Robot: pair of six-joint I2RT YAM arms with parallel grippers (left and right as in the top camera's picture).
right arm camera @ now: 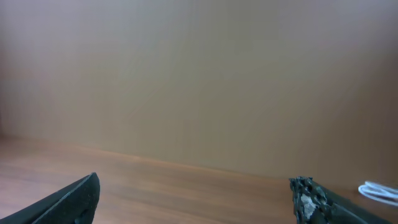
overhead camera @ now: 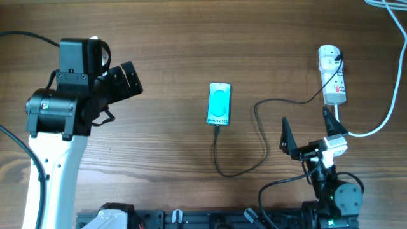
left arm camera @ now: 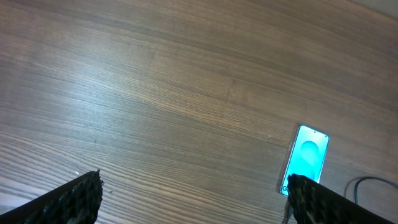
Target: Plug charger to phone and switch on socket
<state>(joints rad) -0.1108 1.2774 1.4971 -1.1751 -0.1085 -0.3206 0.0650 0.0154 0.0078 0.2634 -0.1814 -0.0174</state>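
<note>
The charger (overhead camera: 265,143) cable meets the phone's (overhead camera: 219,104) lower edge and runs to the socket (overhead camera: 332,75). The left gripper (left arm camera: 194,182) and right gripper (overhead camera: 310,130) gape wide, holding nothing.

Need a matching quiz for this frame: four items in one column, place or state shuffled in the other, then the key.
Items:
1. phone
2. socket
3. charger
4. right end effector

Descriptions:
A. open, holding nothing, below the socket in the overhead view
B. white, far right
C. cyan screen lit, centre
D. thin black cable looping from the phone's lower edge to the socket

Pairs: 1-C, 2-B, 3-D, 4-A
</note>
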